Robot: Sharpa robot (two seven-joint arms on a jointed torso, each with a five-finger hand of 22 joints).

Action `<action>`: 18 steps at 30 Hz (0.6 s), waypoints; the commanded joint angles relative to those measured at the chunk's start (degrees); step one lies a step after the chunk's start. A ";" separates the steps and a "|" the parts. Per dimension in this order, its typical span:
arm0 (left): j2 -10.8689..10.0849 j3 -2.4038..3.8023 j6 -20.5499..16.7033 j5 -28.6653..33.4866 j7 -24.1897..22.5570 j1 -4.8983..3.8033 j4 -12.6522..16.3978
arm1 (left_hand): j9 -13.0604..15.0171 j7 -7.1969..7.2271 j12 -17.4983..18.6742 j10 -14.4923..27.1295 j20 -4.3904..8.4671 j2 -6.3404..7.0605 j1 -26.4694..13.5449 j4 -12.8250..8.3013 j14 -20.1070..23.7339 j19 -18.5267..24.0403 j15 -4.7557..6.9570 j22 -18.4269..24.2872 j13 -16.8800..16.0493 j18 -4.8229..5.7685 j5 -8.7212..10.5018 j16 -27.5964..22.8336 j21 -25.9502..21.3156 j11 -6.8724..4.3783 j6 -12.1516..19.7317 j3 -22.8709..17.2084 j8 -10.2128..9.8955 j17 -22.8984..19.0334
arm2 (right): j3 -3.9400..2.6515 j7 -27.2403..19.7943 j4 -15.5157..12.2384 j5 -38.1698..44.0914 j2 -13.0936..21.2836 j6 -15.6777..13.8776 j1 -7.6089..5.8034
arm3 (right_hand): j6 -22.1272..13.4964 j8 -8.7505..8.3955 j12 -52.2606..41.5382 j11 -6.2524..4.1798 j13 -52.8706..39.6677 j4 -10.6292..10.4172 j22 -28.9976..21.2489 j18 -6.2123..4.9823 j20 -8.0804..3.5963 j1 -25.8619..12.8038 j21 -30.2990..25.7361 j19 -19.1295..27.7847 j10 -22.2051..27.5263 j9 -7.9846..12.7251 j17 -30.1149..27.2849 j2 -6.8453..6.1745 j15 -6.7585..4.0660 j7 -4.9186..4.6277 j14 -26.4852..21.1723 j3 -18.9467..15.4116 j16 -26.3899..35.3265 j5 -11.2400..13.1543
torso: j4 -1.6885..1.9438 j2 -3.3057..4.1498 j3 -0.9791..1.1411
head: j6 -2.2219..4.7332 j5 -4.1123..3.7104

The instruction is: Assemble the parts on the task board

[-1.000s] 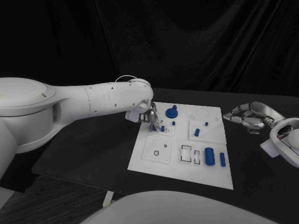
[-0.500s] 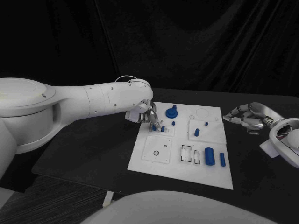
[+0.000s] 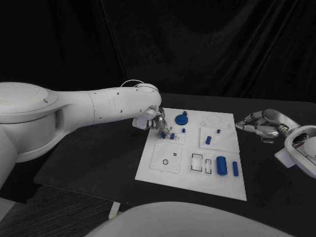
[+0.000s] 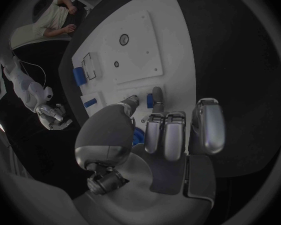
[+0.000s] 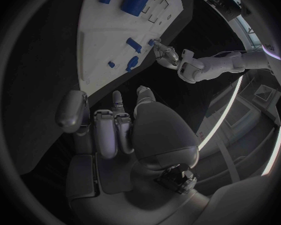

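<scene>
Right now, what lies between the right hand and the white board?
Only bare black table. In the head view the right hand hovers just past the board edge, with nothing between them.

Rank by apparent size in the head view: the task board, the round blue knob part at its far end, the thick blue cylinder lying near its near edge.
1. task board
2. thick blue cylinder
3. round blue knob part

The task board (image 3: 225, 185) lay at the centre of the tabletop (image 3: 94, 163). The left hand (image 3: 154, 121) sat over its 10 o'clock corner; the right hand (image 3: 263, 124) hung off its 2 o'clock corner. Two long parts (image 3: 228, 167) lay side by side toward 5 o'clock.
</scene>
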State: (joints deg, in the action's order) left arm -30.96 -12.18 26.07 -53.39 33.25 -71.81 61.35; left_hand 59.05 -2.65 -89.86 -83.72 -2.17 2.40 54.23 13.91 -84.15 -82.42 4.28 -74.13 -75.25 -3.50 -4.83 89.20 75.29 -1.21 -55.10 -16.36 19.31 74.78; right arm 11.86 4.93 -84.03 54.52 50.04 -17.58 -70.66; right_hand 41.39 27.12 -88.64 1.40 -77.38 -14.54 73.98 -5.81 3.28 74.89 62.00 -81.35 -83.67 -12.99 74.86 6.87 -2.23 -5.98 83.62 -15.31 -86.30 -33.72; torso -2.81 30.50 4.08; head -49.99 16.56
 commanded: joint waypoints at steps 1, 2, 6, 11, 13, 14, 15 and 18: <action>0.00 0.05 -1.68 0.36 -1.10 0.10 0.28 | 1.50 0.26 -0.14 -6.28 -0.24 -0.52 0.47 0.48 -5.85 0.00 -0.20 -11.08 -14.75 -0.13 0.20 0.80 -0.86 -0.20 -0.99 3.26 1.41 15.22 | -0.05 1.14 0.08 0.26 -0.04 0.65 0.18 | 0.32 -0.61 1.72 -0.24 -7.21 -0.04 8.34 0.07 0.06 3.65 -1.21 0.48 -2.91 0.65 6.56 1.43 -0.58 -0.16 4.52 2.13 0.97 -0.91 | 0.02 0.02 0.00 | -0.01 -0.03; -0.02 0.05 -1.77 0.36 -1.16 0.10 0.31 | 2.21 0.35 -0.14 -6.28 -0.20 -0.63 0.95 0.40 -5.85 0.00 -0.13 -11.07 -14.75 -0.13 -0.19 0.80 -0.88 -0.27 -1.02 3.61 1.96 15.22 | -0.05 1.17 0.09 0.26 -0.05 0.68 0.18 | 0.32 -0.61 1.72 -0.24 -7.21 -0.04 8.34 0.07 0.06 3.65 -1.21 0.48 -2.91 0.65 6.56 1.43 -0.58 -0.16 4.52 2.13 0.97 -0.91 | 0.02 0.02 -0.01 | -0.01 -0.08; -0.05 0.05 -2.09 0.36 -1.34 0.10 0.43 | 3.67 0.54 -0.14 -6.28 -0.08 -0.92 1.61 0.49 -5.85 -0.05 -0.01 -11.09 -14.75 -0.12 -0.62 0.80 -0.83 -0.43 -0.96 4.39 3.08 15.22 | -0.05 1.28 0.12 0.26 -0.06 0.83 0.19 | 0.32 -0.62 1.73 -0.23 -7.19 -0.04 8.33 0.06 0.06 3.72 -1.28 0.50 -2.90 0.67 6.53 1.42 -0.58 -0.18 4.51 2.20 0.98 -0.91 | 0.04 0.02 0.01 | -0.01 -0.14; -0.03 0.05 -2.27 0.35 -1.42 0.10 0.51 | 4.71 0.68 -0.14 -6.28 0.01 -1.22 2.13 0.54 -5.85 -0.06 0.09 -11.09 -14.75 -0.12 -1.09 0.80 -0.85 -0.54 -0.83 4.89 3.87 15.22 | -0.05 1.41 0.17 0.26 -0.12 1.06 0.23 | 0.32 -0.62 1.73 -0.23 -7.19 -0.04 8.33 0.06 0.06 3.72 -1.28 0.50 -2.90 0.67 6.53 1.42 -0.58 -0.18 4.51 2.20 0.98 -0.91 | -0.01 0.00 0.00 | -0.01 -0.07; -0.05 0.05 -2.30 0.35 -1.43 0.10 0.55 | 4.90 0.71 -0.14 -6.28 0.02 -1.27 2.26 0.52 -5.85 -0.10 0.10 -11.11 -14.75 -0.11 -1.24 0.80 -0.78 -0.57 -0.80 4.97 4.02 15.22 | -0.05 1.45 0.20 0.26 -0.15 1.14 0.25 | 0.32 -0.62 1.73 -0.23 -7.19 -0.04 8.33 0.06 0.06 3.72 -1.28 0.50 -2.90 0.67 6.53 1.42 -0.58 -0.18 4.51 2.20 0.98 -0.91 | -0.02 -0.01 0.00 | -0.01 0.00; -0.07 0.05 -2.31 0.35 -1.44 0.10 0.57 | 5.30 0.76 -0.14 -6.28 0.07 -1.37 2.50 0.50 -5.85 -0.09 0.14 -11.10 -14.75 -0.11 -1.58 0.80 -0.80 -0.61 -0.75 5.13 4.32 15.22 | -0.05 1.47 0.21 0.26 -0.17 1.18 0.26 | 0.32 -0.62 1.73 -0.23 -7.19 -0.04 8.33 0.06 0.06 3.72 -1.28 0.50 -2.90 0.67 6.53 1.42 -0.58 -0.18 4.51 2.20 0.98 -0.91 | -0.01 -0.02 0.01 | -0.01 -0.01; -0.07 0.05 -2.31 0.35 -1.44 0.10 0.58 | 5.79 0.83 -0.14 -6.28 0.12 -1.49 2.72 0.49 -5.85 -0.07 0.17 -11.09 -14.75 -0.13 -2.06 0.80 -0.85 -0.65 -0.71 5.29 4.69 15.22 | -0.05 1.48 0.22 0.26 -0.17 1.20 0.27 | 0.32 -0.62 1.73 -0.23 -7.19 -0.04 8.33 0.06 0.06 3.72 -1.28 0.50 -2.90 0.67 6.53 1.42 -0.58 -0.18 4.51 2.20 0.98 -0.91 | -0.01 -0.02 0.01 | -0.01 0.00; -0.13 0.05 -2.32 0.35 -1.45 0.10 0.65 | 6.76 0.93 -0.14 -6.28 0.18 -1.71 3.26 0.41 -5.85 -0.07 0.27 -11.09 -14.75 -0.12 -3.15 0.80 -0.86 -0.75 -0.51 5.59 5.38 15.22 | -0.05 1.55 0.28 0.26 -0.22 1.32 0.31 | 0.32 -0.62 1.73 -0.23 -7.19 -0.04 8.33 0.06 0.06 3.72 -1.28 0.50 -2.90 0.67 6.53 1.42 -0.58 -0.18 4.51 2.20 0.98 -0.91 | -0.01 0.00 -0.01 | -0.01 -0.02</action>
State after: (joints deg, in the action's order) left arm -31.12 -12.19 24.29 -53.44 32.97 -71.79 61.83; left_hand 64.49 -2.24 -89.86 -83.38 -2.15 0.26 56.42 14.07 -84.15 -82.43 4.29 -74.14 -75.25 -3.51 -7.25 89.20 75.29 -1.60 -55.48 -13.99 23.63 74.78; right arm 11.86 5.35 -83.80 54.51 49.86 -16.90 -70.53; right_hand 41.50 27.12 -88.64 1.40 -77.55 -14.54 73.98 -5.82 3.28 74.90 62.00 -81.35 -83.67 -12.98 74.86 6.87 -2.23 -6.09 83.62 -15.31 -86.29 -33.73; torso -2.80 30.50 4.08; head -49.99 16.52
